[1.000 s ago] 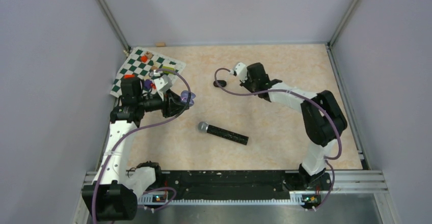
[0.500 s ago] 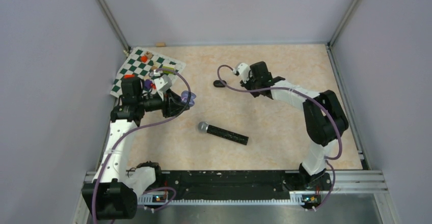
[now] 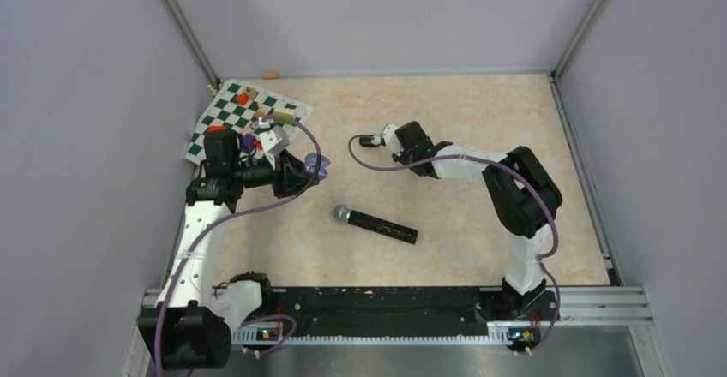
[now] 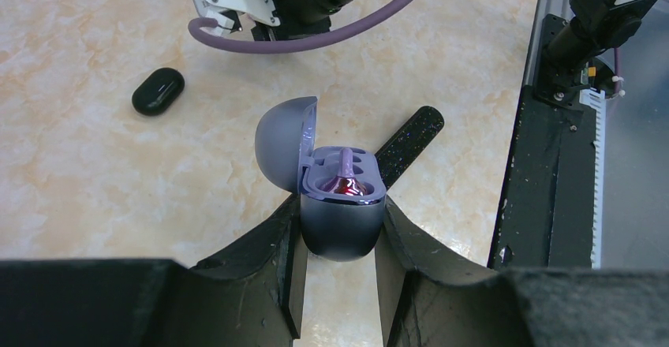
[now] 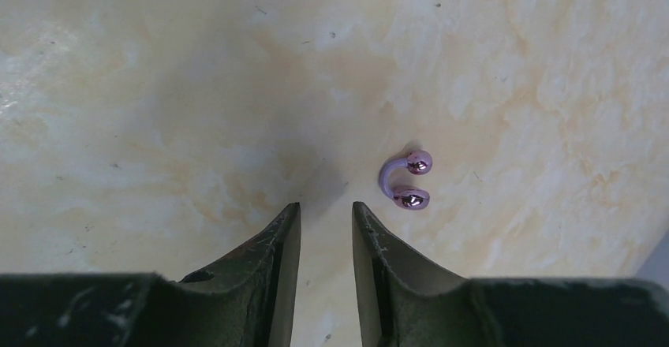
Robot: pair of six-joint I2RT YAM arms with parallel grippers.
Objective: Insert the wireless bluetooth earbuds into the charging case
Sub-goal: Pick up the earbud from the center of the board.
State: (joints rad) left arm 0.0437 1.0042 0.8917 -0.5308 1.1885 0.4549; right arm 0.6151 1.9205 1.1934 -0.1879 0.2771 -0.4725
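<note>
My left gripper (image 4: 339,244) is shut on the purple charging case (image 4: 341,221) and holds it above the table with its lid (image 4: 285,142) open. One purple earbud (image 4: 347,183) sits in the case. It also shows in the top view (image 3: 314,166). A second purple earbud (image 5: 404,181), a C-shaped clip with two shiny balls, lies on the table. My right gripper (image 5: 326,207) hovers just left of it, jaws a narrow gap apart with nothing between them. No black earbuds are recognisable.
A glossy black oval object (image 4: 158,91) lies on the table by the right wrist (image 3: 369,140). A black microphone (image 3: 375,223) lies mid-table. A checkered board (image 3: 244,113) with small pieces lies at the far left. Walls close in the table.
The right arm has swung left and lower, its gripper now closer to the black oval object. The left arm and the case have not moved.
</note>
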